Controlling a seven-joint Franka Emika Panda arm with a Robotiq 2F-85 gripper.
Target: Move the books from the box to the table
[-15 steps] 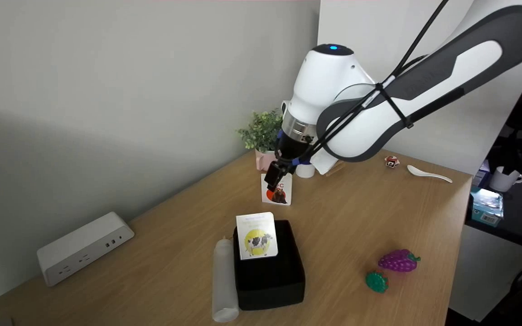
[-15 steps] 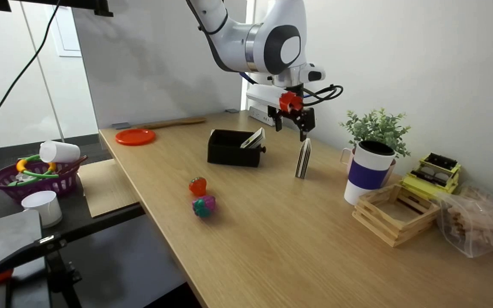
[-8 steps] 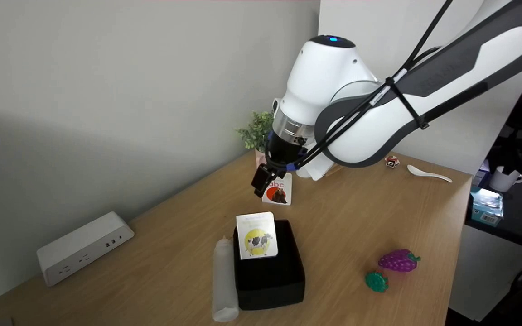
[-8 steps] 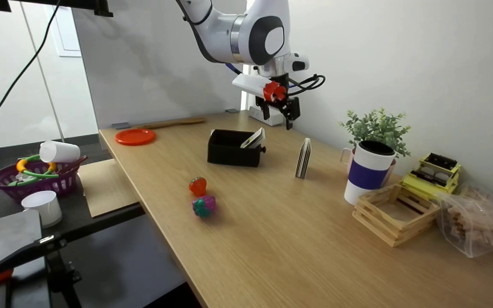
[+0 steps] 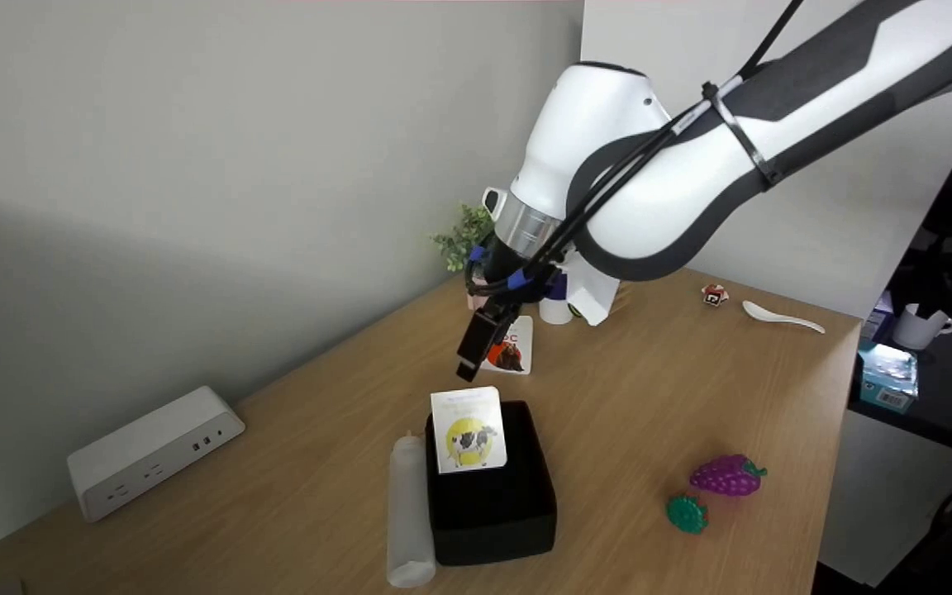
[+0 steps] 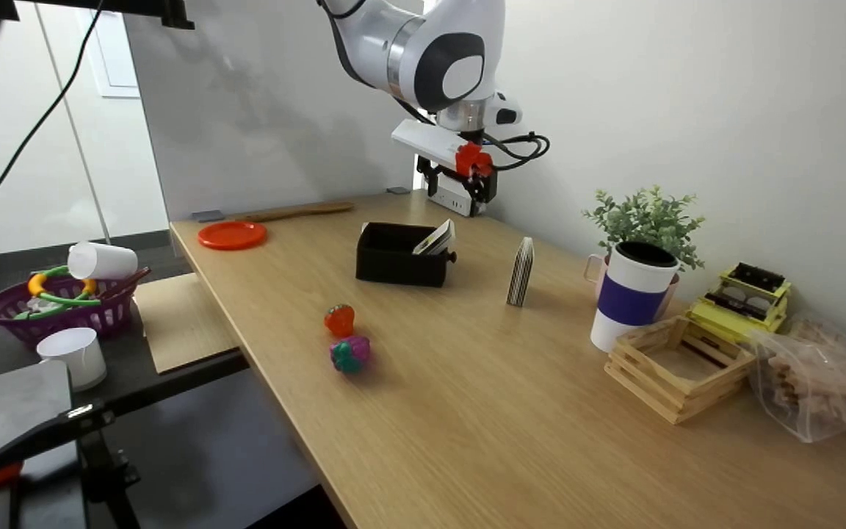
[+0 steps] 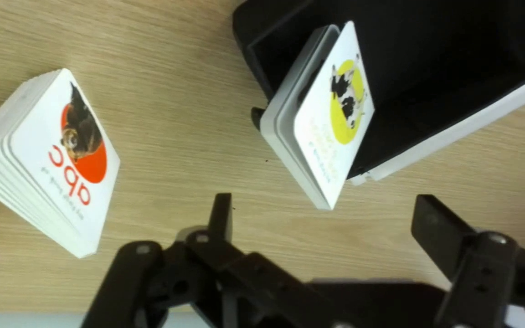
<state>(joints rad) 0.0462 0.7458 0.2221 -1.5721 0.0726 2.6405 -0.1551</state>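
- The wrist view shows you the gripper (image 7: 324,216) spread wide, the table (image 7: 335,248) visible between its tips; in an exterior view the fingers (image 5: 483,340) overlap, hiding the gap.
- Your cow book (image 7: 335,118) leans in the box (image 7: 449,54) at one end, rising past the rim; the wrist view gives you its front and a dark gap behind, an exterior view mostly its page edges (image 6: 436,237).
- Your abc book (image 7: 84,150) stands on the table, apart from the box; its striped edge (image 6: 520,273) faces you in an exterior view, and the gripper partly hides its cover (image 5: 507,357) in an exterior view.
- Only an exterior view gives you the red plate (image 6: 232,234).
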